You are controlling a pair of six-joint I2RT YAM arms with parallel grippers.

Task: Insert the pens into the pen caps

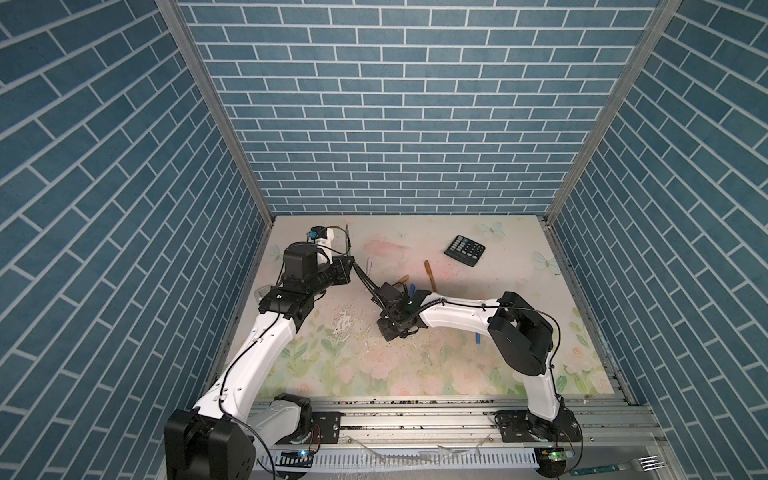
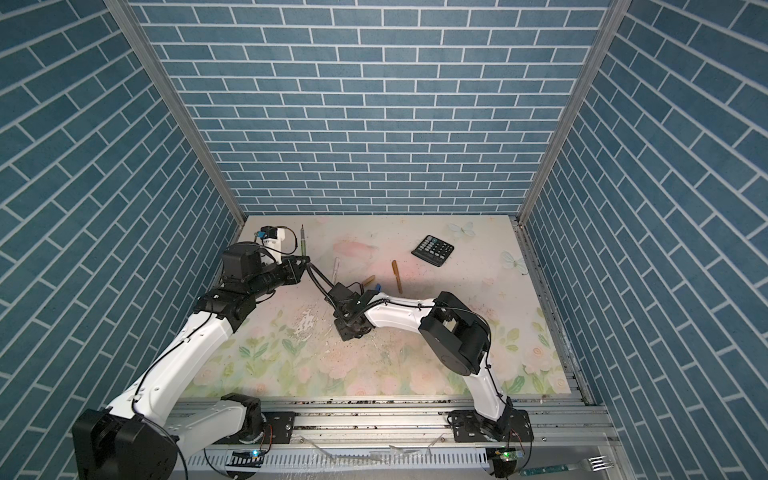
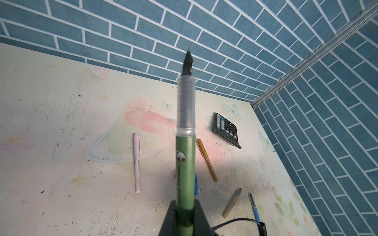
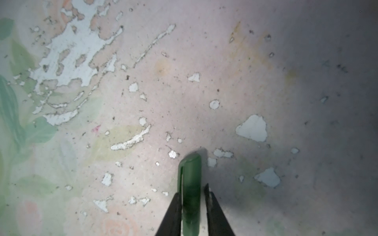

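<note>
Green pen [image 3: 185, 163]: clamped at its lower barrel in the left end effector [image 3: 185, 206], nib up, well left of the calculator [image 1: 465, 250]. Green cap [image 4: 191, 183]: flat on the desk [image 4: 266, 71], left of the calculator and nearer the arm bases. Right end effector [image 4: 192, 190] straddles it, narrow; one finger touches, with a sliver of gap at the other.

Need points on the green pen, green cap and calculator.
green pen [image 3: 185, 163], left wrist view, middle of the green barrel.
green cap [image 4: 191, 179], right wrist view, middle of its body.
calculator [image 1: 464, 250], in a top view, centre of the keypad.
</note>
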